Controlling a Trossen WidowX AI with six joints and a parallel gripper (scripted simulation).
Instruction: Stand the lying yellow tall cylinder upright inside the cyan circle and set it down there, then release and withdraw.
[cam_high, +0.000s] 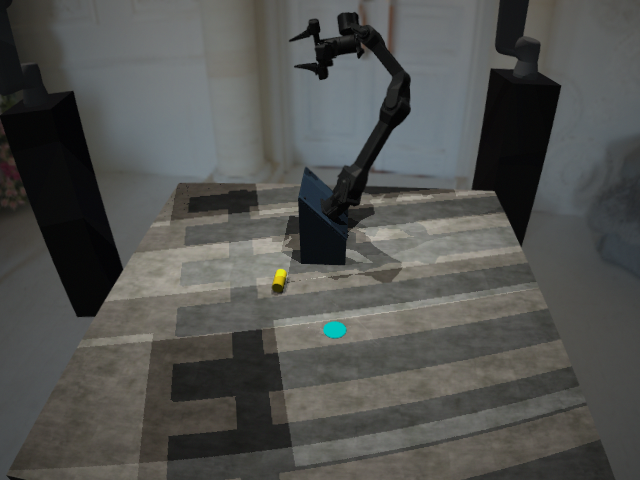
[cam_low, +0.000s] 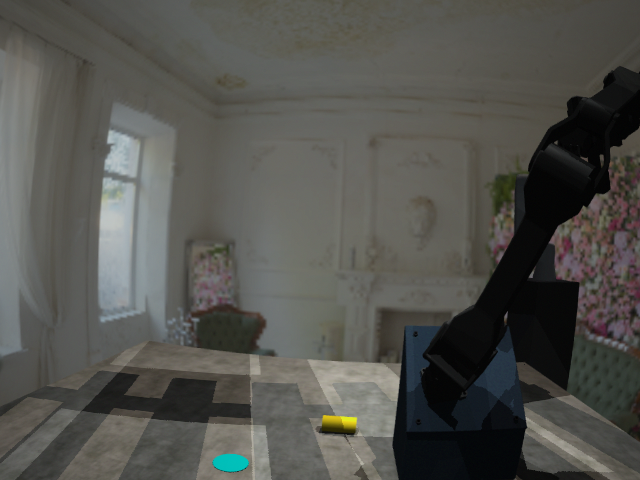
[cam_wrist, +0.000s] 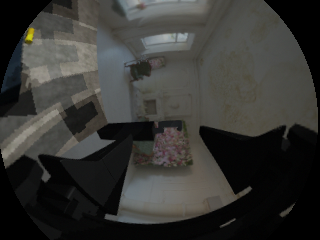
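The yellow tall cylinder (cam_high: 279, 280) (cam_low: 339, 424) (cam_wrist: 30, 35) lies on its side on the patterned table top, just in front of the arm's dark base block (cam_high: 321, 227) (cam_low: 460, 413). The cyan circle (cam_high: 334, 329) (cam_low: 230, 462) is a flat disc on the table, nearer the front and apart from the cylinder. My gripper (cam_high: 305, 51) (cam_wrist: 167, 134) is open and empty. It is raised high above the table, well above the base block, with its fingers pointing sideways. In the wrist view the fingers frame the far room, and the cylinder shows small at the upper left.
Two tall black pillars (cam_high: 62, 196) (cam_high: 514, 149) stand beside the table at left and right. The table (cam_high: 413, 361) ends at edges on all sides.
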